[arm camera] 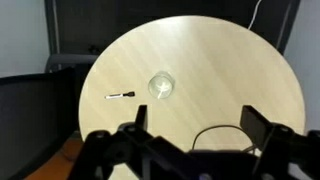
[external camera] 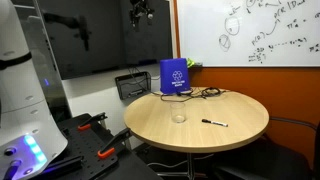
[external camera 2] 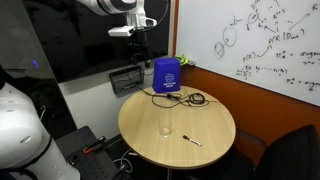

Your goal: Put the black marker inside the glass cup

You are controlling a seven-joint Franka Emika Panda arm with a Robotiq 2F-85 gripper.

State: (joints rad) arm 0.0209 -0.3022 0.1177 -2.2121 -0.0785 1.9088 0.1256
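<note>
The black marker (external camera: 214, 122) lies flat on the round wooden table (external camera: 240, 128), to one side of the clear glass cup (external camera: 179, 117). Both also show in an exterior view, marker (external camera 2: 192, 140) and cup (external camera 2: 166, 129), and in the wrist view, marker (arm camera: 121, 96) and cup (arm camera: 162, 85). My gripper (external camera 2: 139, 39) hangs high above the table's far edge, well away from both. In the wrist view its two fingers (arm camera: 197, 118) stand wide apart with nothing between them.
A blue bin (external camera: 174, 76) stands at the back of the table with black cables (external camera: 200, 94) beside it. A whiteboard (external camera: 260, 30) covers the wall. A white robot body (external camera: 22, 100) and a black bench with red-tipped clamps (external camera: 95, 140) stand beside the table.
</note>
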